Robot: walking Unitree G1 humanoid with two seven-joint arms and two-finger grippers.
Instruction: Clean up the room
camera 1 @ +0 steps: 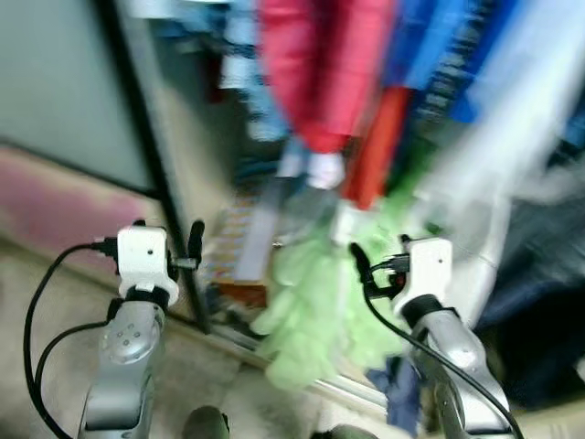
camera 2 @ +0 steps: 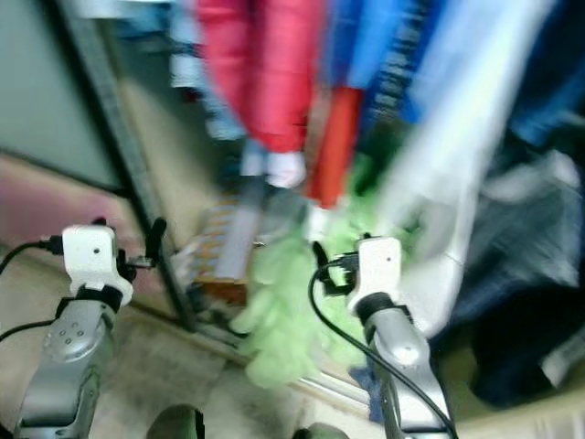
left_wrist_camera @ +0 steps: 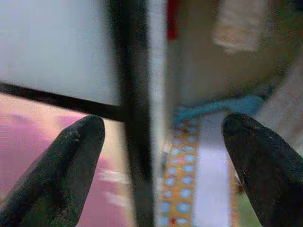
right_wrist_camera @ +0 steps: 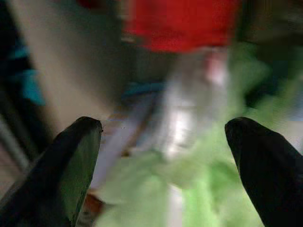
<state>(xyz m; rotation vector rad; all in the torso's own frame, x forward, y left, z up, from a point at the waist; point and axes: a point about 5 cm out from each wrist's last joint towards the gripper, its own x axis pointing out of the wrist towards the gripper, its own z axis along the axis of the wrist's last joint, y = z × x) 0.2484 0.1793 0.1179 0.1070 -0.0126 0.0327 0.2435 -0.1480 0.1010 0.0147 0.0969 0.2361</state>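
**Both hands raised before an open wardrobe, views blurred**

The pictures are blurred, so many details cannot be told. In the lower centre of the head views a soft, light green garment (camera 1: 315,306) with a fluffy, lumpy shape hangs down to the wardrobe's bottom rail. Above it, in the upper centre, hang smooth-looking clothes: a red garment (camera 1: 320,69), then blue clothes (camera 1: 439,46) to its right, and a pale, whitish garment (camera 1: 512,137) that runs slantwise toward the upper right. Dark clothes (camera 1: 539,302) fill the right edge. To the left of the green garment, low inside the wardrobe, lies a flat thing with an orange and blue pattern (camera 1: 228,242); what it is cannot be told. A thin black door frame (camera 1: 146,146) goes down the left side of the frame, with a grey panel to its left. The floor (camera 1: 55,302) at the lower left is pale.

The left hand (left_wrist_camera: 163,175) is held up at the lower left, just beside the black frame; its two blunt, matte black fingers (left_wrist_camera: 71,165) stand wide apart, with nothing between them. The right hand (right_wrist_camera: 163,165) is held up at the lower right, close before the green garment; its fingers (right_wrist_camera: 71,161) are also spread apart and hold nothing. Both silver arms rise from the bottom edge, with black cables along them.
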